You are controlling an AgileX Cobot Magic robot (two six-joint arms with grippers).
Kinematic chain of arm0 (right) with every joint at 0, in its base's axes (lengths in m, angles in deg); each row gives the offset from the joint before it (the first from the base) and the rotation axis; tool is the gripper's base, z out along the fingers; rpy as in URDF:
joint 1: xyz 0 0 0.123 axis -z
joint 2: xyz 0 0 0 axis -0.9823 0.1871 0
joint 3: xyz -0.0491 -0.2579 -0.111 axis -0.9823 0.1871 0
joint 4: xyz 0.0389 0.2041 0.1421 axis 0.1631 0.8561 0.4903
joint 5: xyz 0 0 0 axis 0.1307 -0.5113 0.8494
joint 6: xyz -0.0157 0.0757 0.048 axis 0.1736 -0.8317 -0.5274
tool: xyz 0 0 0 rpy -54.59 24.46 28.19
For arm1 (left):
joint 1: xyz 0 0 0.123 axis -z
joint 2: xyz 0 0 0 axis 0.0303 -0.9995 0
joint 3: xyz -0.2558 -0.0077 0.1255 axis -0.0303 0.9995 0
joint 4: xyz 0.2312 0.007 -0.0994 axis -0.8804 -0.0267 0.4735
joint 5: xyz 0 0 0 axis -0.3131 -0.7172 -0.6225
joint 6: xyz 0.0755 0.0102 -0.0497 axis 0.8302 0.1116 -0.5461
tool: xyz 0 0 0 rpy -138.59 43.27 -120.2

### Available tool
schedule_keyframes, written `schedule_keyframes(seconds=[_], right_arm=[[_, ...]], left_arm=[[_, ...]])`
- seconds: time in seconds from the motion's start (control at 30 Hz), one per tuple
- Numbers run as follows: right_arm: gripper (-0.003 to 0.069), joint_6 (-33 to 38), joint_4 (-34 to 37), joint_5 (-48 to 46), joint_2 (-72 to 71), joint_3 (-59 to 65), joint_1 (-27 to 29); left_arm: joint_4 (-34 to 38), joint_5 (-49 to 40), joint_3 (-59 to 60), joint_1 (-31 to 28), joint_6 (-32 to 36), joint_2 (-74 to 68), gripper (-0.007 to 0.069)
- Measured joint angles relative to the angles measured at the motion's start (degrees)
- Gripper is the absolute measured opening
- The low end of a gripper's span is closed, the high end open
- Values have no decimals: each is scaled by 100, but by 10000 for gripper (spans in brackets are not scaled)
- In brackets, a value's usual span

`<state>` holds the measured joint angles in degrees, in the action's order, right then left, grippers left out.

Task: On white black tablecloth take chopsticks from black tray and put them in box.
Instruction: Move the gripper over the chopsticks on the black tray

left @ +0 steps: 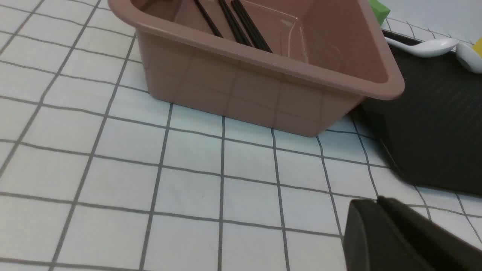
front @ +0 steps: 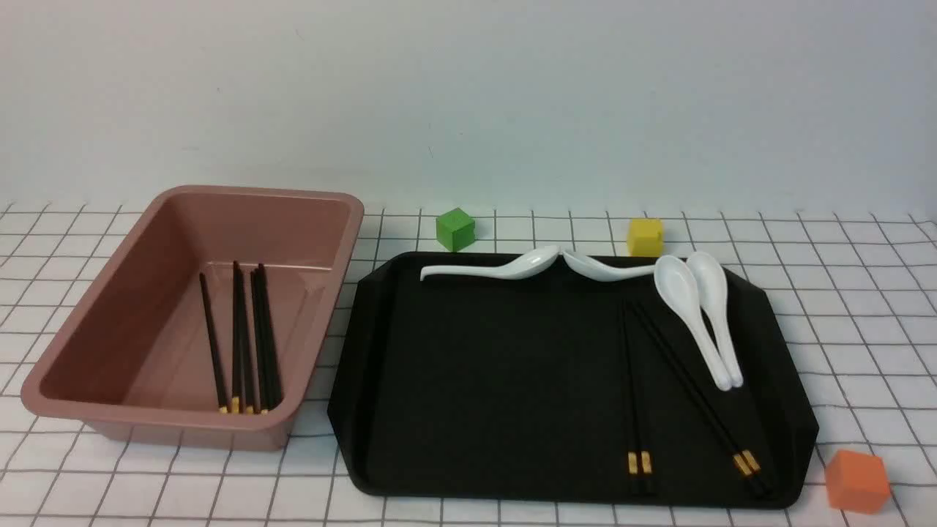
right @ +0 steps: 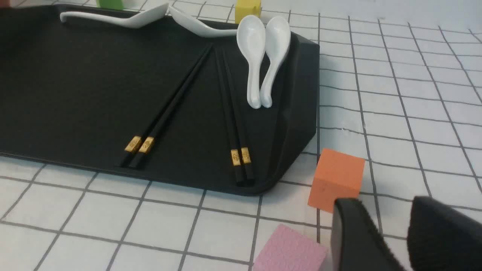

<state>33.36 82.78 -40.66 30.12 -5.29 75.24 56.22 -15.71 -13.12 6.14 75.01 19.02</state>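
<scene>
The right gripper [right: 386,205] hangs low over the cloth with its two matte black fingers [right: 444,233] parted and nothing between them. Just beside it sit a smooth orange cube [right: 336,178] and a pink block [right: 290,250] with a finely nubbed top. The left gripper [left: 377,201] is drawn closed, its dark fingers meeting along a thin seam, empty, near the box's short end.

Past the orange cube lies the black tray [right: 75,94], broad and flat, dull-surfaced, with cut corners and a low raised rim. On its right half rest two pairs of chopsticks [right: 230,113], slim glossy black sticks splayed in a narrow V, their thin tips close together and the gold-banded thick ends toward the robot. Beside them two white glazed spoons [right: 260,56] lie side by side, bowls on the far rim; two more spoons [front: 556,263] lie along the back edge, bowls touching.

Left of the tray stands the box [front: 307,197], a deep dusty-pink plastic bin with rounded corners and a flared lip, its wall faintly mirroring the grid. Other chopsticks [front: 245,344] lie lengthwise on its floor, bands toward the near wall.

Behind the tray are a green cube [front: 455,229] and a yellow cube [front: 645,236]. Everything sits on the tablecloth [front: 864,307], white with thin black squares, running back to a plain pale wall [front: 468,95].
</scene>
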Motion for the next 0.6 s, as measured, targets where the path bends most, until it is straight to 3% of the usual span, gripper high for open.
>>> schedule_keyframes(seconds=[0.6], right_arm=[[239,0,0,0,0,0,0]], left_arm=[[0,0,0,0,0,0,40]])
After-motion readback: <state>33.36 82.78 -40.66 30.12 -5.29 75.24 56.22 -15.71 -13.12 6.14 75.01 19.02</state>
